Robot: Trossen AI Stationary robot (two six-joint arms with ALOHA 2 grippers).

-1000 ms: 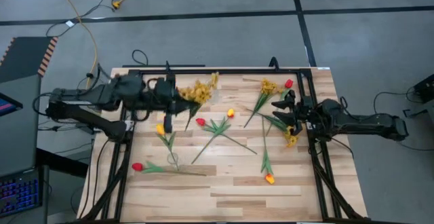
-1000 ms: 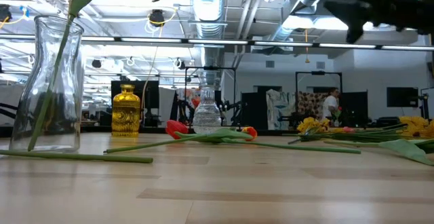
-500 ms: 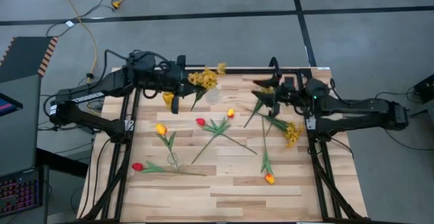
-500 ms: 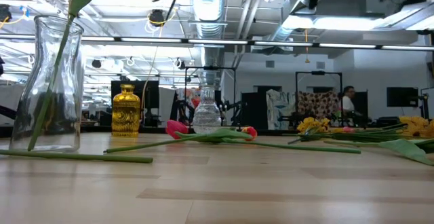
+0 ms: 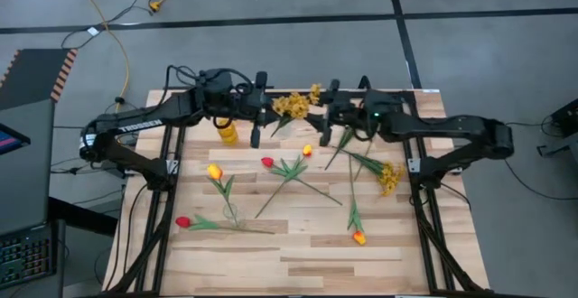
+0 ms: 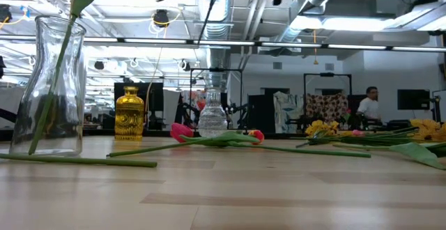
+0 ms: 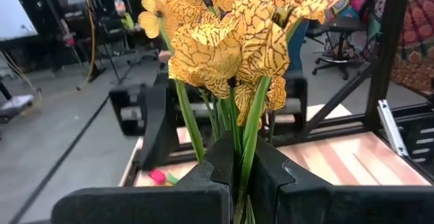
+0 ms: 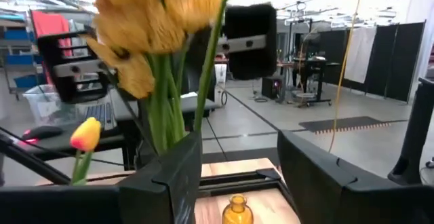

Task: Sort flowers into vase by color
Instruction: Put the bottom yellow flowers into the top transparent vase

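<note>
A spray of mustard-yellow blossoms (image 5: 294, 105) hangs above the table's far edge, with my left gripper (image 5: 271, 114) shut on its green stems. My right gripper (image 5: 323, 117) faces it from the right, open, its fingers (image 8: 182, 175) level just short of the blossoms (image 8: 146, 20). Whether they touch the stems I cannot tell. A gold vase (image 5: 228, 134) stands on the table under the left arm. A tall clear vase (image 6: 52, 83) near the front left holds one green stem. Red and yellow-orange tulips (image 5: 289, 167) lie on the wood. My left gripper pinches the bunch of green stems (image 7: 239, 149) between its two fingers, a little below the blossoms. The fingers lie level and point toward the table's right edge. The spray is lifted clear, its blossoms beyond the fingertips and the stem's free end (image 6: 209, 7) trailing down.
Another mustard spray (image 5: 390, 177) and a yellow-orange tulip (image 5: 359, 237) lie at the right, a red tulip (image 5: 183, 221) at the front left. A small clear vase (image 6: 212, 115) stands mid-table. Black frame rails (image 5: 424, 199) run along the table's sides. A person (image 6: 369, 104) is in the room behind.
My left gripper has carried the spray along the far edge toward the table's right and rolled its wrist, staying shut. My right gripper has risen from the flowers at the right and swung toward the far edge and the left, up to the spray, staying open.
</note>
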